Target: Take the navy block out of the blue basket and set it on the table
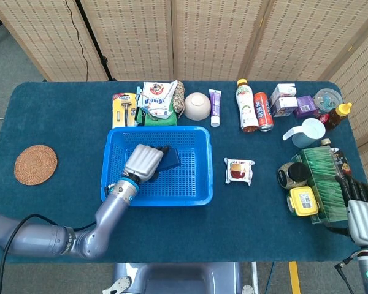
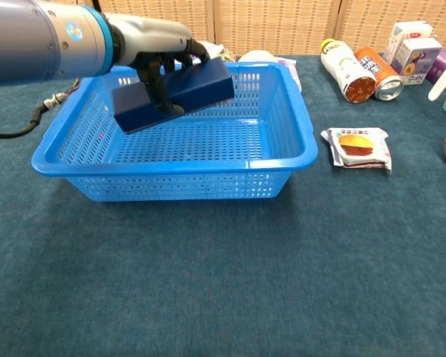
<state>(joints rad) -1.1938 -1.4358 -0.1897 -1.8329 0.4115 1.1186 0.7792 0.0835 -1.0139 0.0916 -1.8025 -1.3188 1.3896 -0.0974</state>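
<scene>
My left hand [image 1: 143, 162] [image 2: 157, 46] grips the navy block [image 2: 175, 94] [image 1: 170, 157], a long dark blue slab. The block hangs tilted in the air above the blue basket [image 1: 196, 190] [image 2: 186, 182], its right end higher, clear of the basket floor. The basket holds nothing else that I can see. In the head view, my right hand [image 1: 358, 205] rests at the table's front right edge, beside a green box, with nothing in it and its fingers stretched out.
A wrapped snack [image 1: 239, 171] [image 2: 357, 146] lies right of the basket. Bottles, a can, cartons, a bowl [image 1: 197, 105] and packets line the far edge. A round woven coaster [image 1: 35, 164] sits at the left. A green box [image 1: 324, 179], a jar and a yellow item crowd the right.
</scene>
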